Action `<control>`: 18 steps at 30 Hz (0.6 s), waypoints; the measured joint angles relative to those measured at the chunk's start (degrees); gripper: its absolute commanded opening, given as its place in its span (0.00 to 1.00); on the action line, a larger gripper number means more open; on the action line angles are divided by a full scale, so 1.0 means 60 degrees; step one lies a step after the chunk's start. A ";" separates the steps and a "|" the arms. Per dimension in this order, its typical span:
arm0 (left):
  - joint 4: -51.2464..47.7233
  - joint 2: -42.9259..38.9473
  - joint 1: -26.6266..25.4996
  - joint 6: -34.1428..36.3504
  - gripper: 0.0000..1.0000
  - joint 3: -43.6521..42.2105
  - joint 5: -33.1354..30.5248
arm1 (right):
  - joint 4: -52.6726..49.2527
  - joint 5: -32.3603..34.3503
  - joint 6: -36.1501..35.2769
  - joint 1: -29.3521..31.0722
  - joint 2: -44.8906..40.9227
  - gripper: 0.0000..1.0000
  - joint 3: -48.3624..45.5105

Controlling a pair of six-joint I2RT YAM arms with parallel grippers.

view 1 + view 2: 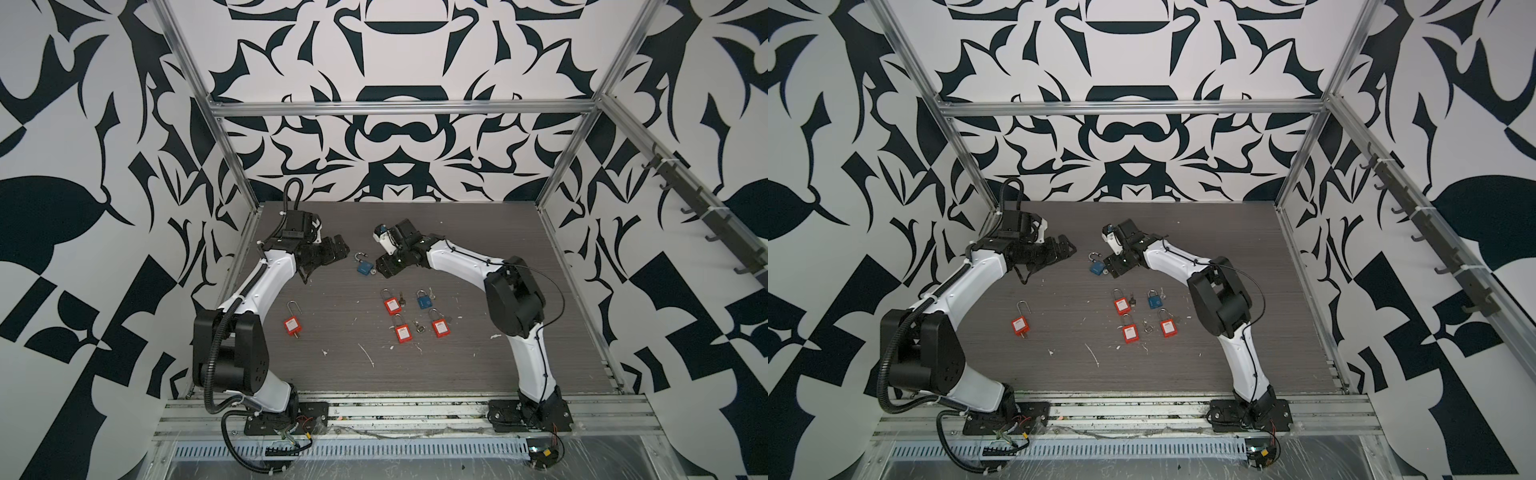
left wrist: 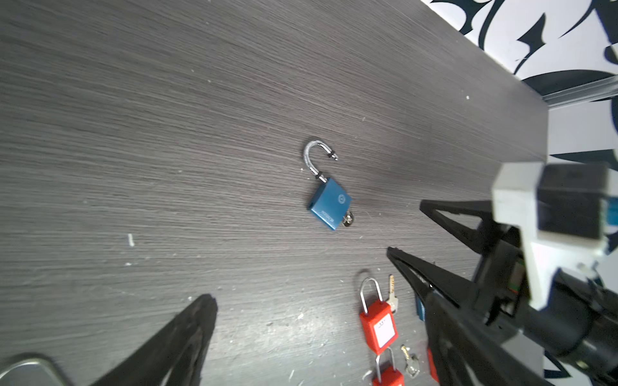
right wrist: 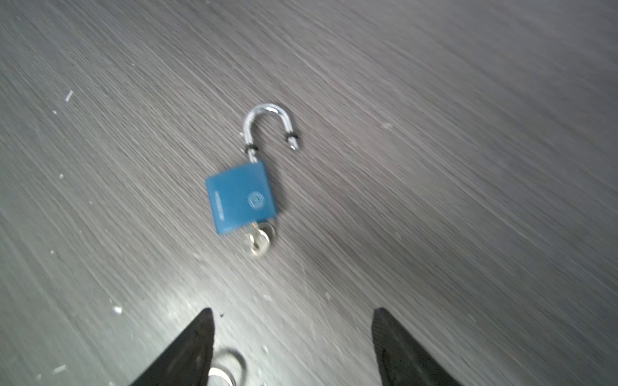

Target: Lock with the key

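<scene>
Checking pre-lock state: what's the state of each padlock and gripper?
blue padlock by grippers: shackle open, key inserted
second blue padlock: shackle closed
lone red padlock: shackle looks open
three red padlocks: shackles closed
left gripper: open, empty
right gripper: open, empty

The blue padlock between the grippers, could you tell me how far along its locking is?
Done: the key sits in the padlock. In hand: nothing; the left gripper and right gripper are open. Left: the shackle is open, so it must be pressed shut.
</scene>
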 measured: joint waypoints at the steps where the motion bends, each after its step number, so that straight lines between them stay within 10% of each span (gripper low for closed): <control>1: 0.0000 -0.0055 0.0007 0.0058 0.99 0.0000 -0.0044 | -0.0022 -0.0087 -0.0073 0.0022 0.0277 0.80 0.0310; 18: 0.0047 -0.0619 0.0164 0.0590 1.00 -0.0135 -0.0503 | -0.0280 -0.0874 -0.0528 0.0211 0.2444 0.71 0.2586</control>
